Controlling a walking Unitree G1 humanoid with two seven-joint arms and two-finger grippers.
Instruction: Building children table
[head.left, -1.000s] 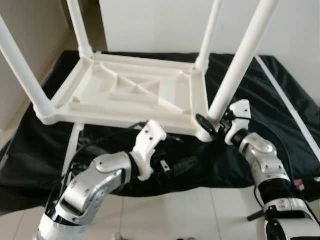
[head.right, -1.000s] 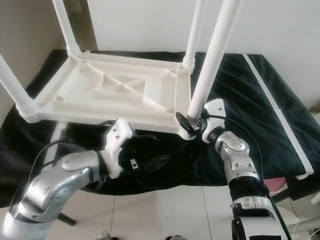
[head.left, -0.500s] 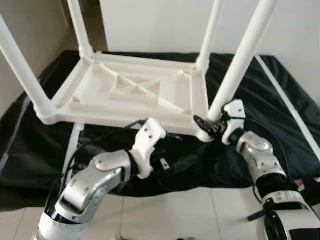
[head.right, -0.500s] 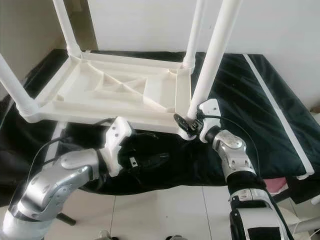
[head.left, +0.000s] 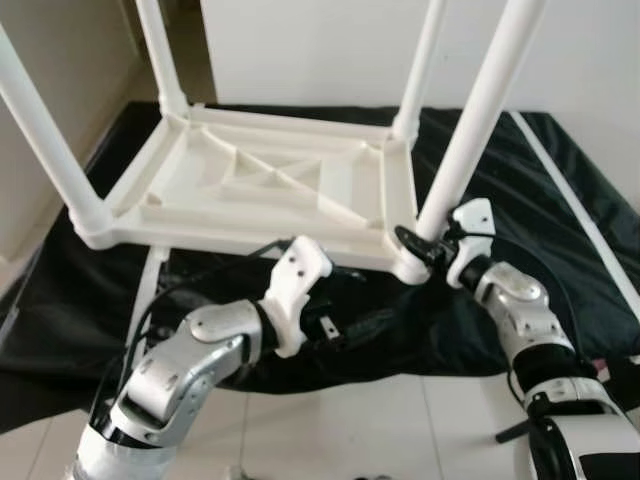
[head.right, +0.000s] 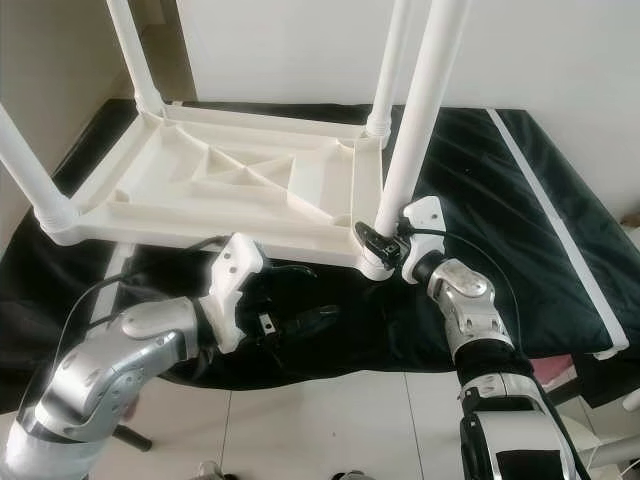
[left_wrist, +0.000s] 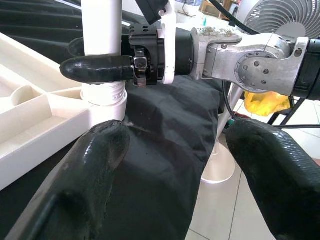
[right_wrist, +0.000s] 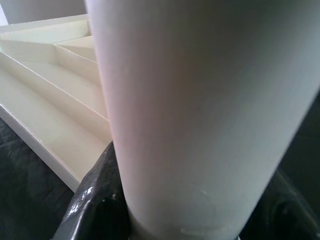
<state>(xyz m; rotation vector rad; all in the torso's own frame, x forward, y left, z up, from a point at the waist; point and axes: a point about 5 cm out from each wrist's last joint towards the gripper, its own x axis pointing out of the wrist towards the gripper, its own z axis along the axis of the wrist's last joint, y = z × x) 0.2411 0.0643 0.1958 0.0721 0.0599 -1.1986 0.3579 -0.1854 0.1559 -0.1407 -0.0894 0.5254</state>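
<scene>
Right gripper (head.left: 418, 243) fingers clamp the base of the near table leg (head.left: 470, 130) on the upturned children's table (head.left: 270, 190); left gripper (head.left: 345, 328) fingers spread wide to the left, apart from it.

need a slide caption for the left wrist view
Right end effector clamped on the white table leg just above its corner socket, seen between the open left end effector's fingers.

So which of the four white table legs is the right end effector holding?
The near right leg; the right end effector grips its base, the others stand free.
</scene>
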